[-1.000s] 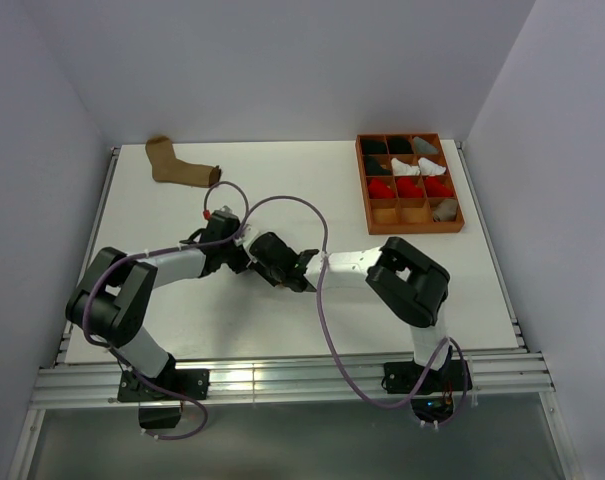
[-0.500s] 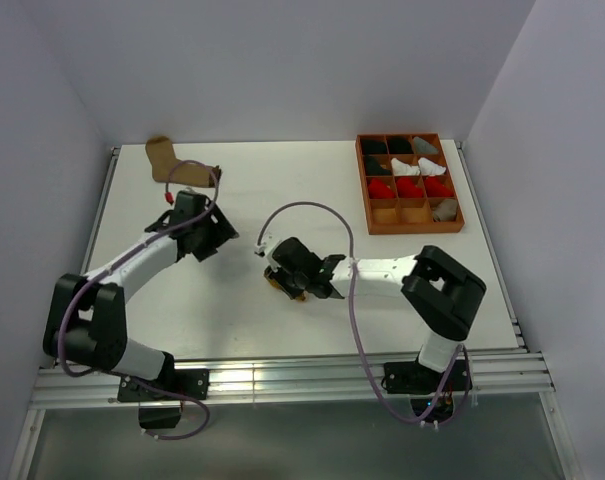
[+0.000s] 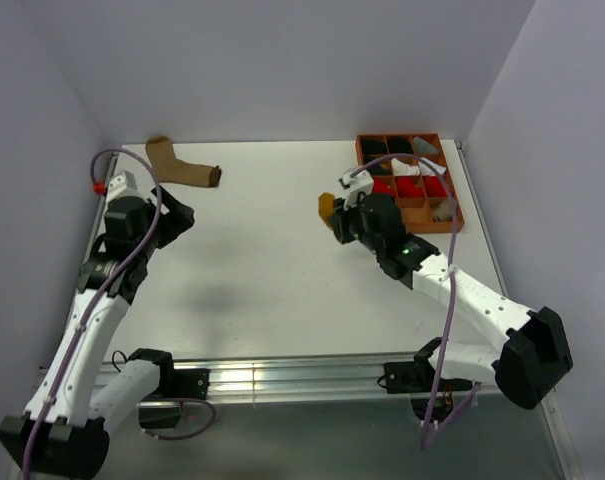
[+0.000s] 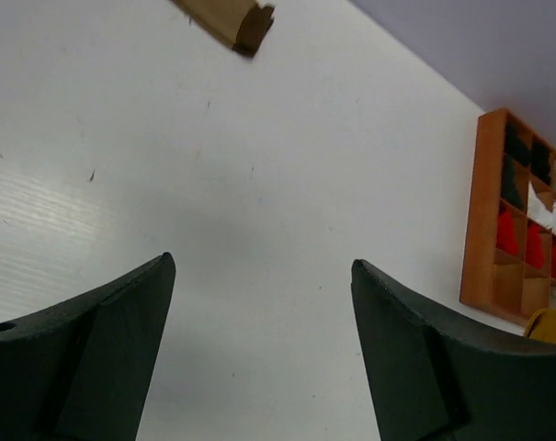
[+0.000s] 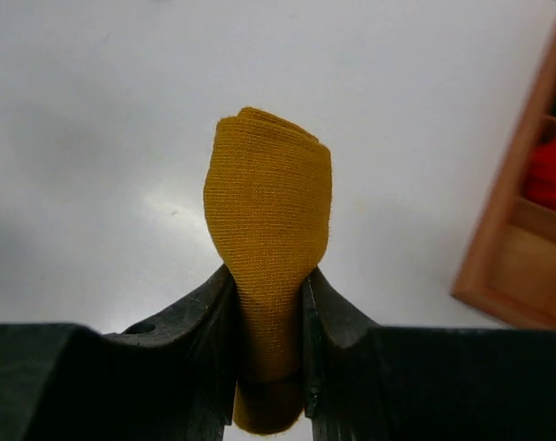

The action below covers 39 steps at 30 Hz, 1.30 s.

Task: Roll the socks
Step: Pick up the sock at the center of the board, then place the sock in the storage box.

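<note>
A mustard yellow sock (image 5: 268, 193), rolled into a tight bundle, is pinched between the fingers of my right gripper (image 5: 268, 276), which is shut on it. From above, that sock (image 3: 326, 206) hangs over the table just left of the wooden tray (image 3: 413, 229), held by the right gripper (image 3: 340, 222). A tan sock with a dark cuff (image 3: 182, 166) lies flat at the back left; its cuff end (image 4: 233, 18) shows in the left wrist view. My left gripper (image 3: 177, 216) hovers near the left edge, its jaws open and empty (image 4: 259, 265).
The wooden tray (image 4: 487, 211) holds black, white, red and grey rolled bundles; two of its near compartments (image 5: 521, 266) look bare. White walls close in the table at the back and both sides.
The right arm lifted the rolled mustard sock from mid-table and carried it right, to beside the tray. The left gripper let go, opened wide and swung back to the left edge.
</note>
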{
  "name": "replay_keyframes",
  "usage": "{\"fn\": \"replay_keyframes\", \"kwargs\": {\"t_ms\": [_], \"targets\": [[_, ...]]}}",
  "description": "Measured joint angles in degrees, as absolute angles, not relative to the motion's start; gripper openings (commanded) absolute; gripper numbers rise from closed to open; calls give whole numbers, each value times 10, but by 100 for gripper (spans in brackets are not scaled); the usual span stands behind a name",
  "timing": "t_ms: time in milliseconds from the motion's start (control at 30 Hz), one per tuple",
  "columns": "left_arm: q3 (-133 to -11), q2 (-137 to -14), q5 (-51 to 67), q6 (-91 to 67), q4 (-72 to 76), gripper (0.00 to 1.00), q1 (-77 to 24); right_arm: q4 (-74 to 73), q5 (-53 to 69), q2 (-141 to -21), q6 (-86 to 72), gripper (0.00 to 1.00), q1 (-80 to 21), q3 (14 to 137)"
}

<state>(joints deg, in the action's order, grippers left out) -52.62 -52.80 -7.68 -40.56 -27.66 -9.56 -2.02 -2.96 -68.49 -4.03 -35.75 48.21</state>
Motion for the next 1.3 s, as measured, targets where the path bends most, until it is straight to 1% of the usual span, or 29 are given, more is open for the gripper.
{"fn": "replay_keyframes", "kwargs": {"t_ms": [67, 200, 333, 533, 633, 700, 800, 933, 1100, 1300], "targets": [[-524, -484, -88, -389, -279, 84, -96, -18, -54, -672, -42, 0, -327, 489], [-507, -400, -107, -352, -281, 85, -96, -44, -84, -692, -42, 0, -256, 519], [-479, -338, -124, -320, -274, 86, -96, -31, -110, -696, -30, 0, -181, 506], [-423, -325, -130, -301, -258, 86, -96, 27, -75, -713, -4, 0, -83, 475], [-405, -334, -137, -295, -264, 86, -96, 36, -99, -757, -31, 0, -48, 489], [-405, -339, -145, -293, -265, 86, -96, 29, -130, -798, -58, 0, -37, 512], [-405, -340, -155, -293, -265, 86, -96, -19, -177, -874, -104, 0, -34, 573], [-405, -342, -167, -293, -265, 86, -96, -68, -213, -943, -145, 0, -33, 632], [-405, -351, -172, -293, -265, 85, -96, -138, -258, -995, -198, 0, -33, 686], [-405, -355, -173, -292, -266, 85, -96, -187, -284, -1025, -238, 0, -31, 699]]}}
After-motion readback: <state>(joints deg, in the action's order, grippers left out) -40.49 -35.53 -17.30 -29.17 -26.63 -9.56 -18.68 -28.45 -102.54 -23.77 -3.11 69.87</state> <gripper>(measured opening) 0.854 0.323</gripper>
